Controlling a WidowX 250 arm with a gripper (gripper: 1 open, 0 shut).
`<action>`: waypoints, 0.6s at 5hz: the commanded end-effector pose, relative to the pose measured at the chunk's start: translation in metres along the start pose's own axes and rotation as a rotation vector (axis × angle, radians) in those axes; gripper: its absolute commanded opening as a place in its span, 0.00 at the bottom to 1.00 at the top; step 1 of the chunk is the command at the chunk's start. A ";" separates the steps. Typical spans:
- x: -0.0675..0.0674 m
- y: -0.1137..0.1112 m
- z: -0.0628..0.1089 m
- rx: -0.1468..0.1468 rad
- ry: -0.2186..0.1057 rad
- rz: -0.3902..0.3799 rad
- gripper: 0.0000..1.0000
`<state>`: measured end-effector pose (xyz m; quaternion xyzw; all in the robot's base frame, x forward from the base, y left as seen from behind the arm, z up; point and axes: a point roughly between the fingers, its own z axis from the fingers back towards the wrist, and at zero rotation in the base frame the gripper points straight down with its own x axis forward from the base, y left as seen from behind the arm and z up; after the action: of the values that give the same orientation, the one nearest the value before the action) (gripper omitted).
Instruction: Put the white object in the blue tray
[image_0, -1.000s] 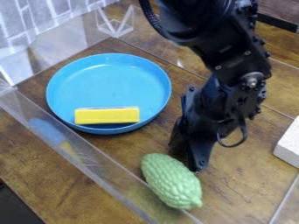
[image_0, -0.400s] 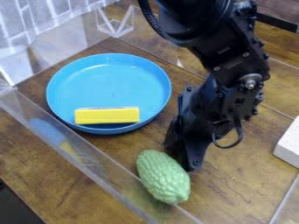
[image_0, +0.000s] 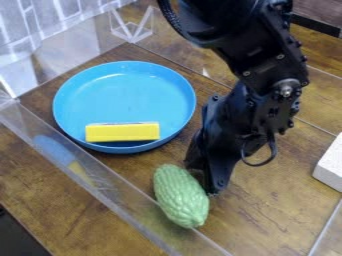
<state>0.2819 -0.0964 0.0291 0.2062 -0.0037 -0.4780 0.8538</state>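
The blue tray (image_0: 123, 98) lies at the left of the wooden table with a yellow bar (image_0: 122, 132) inside it near the front rim. The white object (image_0: 330, 162) shows only partly at the right edge of the picture, resting on the table. My black gripper (image_0: 209, 177) points down at the table between tray and white object, its fingers shut and its tip right beside a green bumpy gourd (image_0: 181, 196). I cannot tell whether the tip touches the gourd. Nothing shows held between the fingers.
A clear plastic wall (image_0: 80, 165) runs along the table's near-left side, close to the tray and gourd. The arm's bulky black body (image_0: 247, 50) rises over the table's middle. Bare wood lies between the gripper and the white object.
The green gourd has slid left and slightly up along the table, turning a little. My gripper has moved a little the same way, shut throughout.
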 end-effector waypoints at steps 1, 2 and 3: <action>-0.003 0.011 0.020 0.028 -0.050 0.029 0.00; -0.004 0.011 0.022 0.026 -0.048 0.024 0.00; -0.005 0.010 0.022 0.022 -0.045 0.023 0.00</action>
<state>0.2786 -0.0942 0.0332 0.2056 0.0027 -0.4814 0.8520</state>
